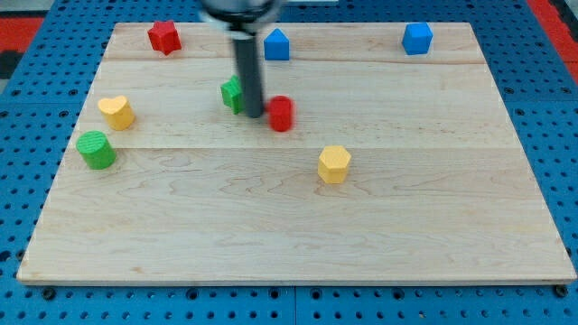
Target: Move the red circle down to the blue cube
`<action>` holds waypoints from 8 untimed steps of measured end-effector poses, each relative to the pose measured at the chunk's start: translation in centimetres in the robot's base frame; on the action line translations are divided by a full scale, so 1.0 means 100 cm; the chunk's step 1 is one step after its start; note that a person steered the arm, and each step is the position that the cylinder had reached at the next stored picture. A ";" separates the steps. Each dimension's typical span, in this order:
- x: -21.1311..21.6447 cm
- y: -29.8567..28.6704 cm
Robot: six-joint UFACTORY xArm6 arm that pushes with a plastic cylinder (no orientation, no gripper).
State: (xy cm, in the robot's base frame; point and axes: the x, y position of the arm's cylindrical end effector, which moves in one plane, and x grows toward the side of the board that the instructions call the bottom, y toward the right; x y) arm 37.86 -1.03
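One wooden board (298,235) held eight blocks. No pincer on this rig, just rod w/ my tip (254,115) betw. green block (232,94) & red circle (282,114), near board centre-top. Blue cube (417,38) sat well apart, view's top right.

Single view, high and angled down, whole wooden board (298,244) framed
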 end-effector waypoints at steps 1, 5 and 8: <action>-0.001 0.097; 0.027 0.181; 0.027 0.130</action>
State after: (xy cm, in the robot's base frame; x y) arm 40.59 12.00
